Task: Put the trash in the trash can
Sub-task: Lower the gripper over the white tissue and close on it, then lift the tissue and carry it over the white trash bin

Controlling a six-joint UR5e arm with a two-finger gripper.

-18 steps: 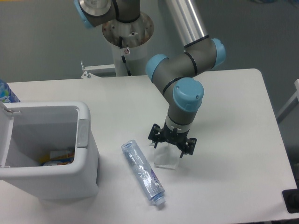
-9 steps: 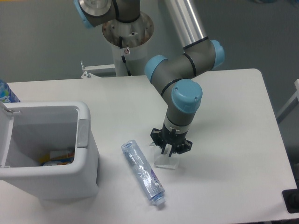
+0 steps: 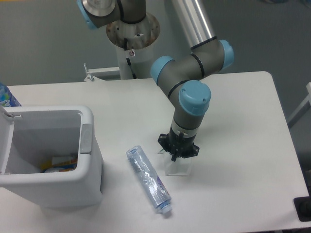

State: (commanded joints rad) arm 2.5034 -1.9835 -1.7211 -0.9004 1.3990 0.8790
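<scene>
A crushed clear bottle (image 3: pixel 148 179) with a bluish label and pale blue cap lies flat on the table, cap toward the front edge. To its right, my gripper (image 3: pixel 177 156) points straight down and is shut on the top of a translucent white wrapper (image 3: pixel 178 166), which still touches the table. The white trash can (image 3: pixel 87 145) stands at the left with its lid swung open; some colourful packaging lies at its bottom.
The arm's base column (image 3: pixel 132 34) rises at the table's back edge. A blue-labelled bottle (image 3: pixel 7 96) peeks in at the far left behind the trash can. A dark object (image 3: pixel 303 208) sits off the table's front right corner.
The gripper's fingers have closed from wide open onto the wrapper, pinching its top together. The bottle and trash can have not moved.
</scene>
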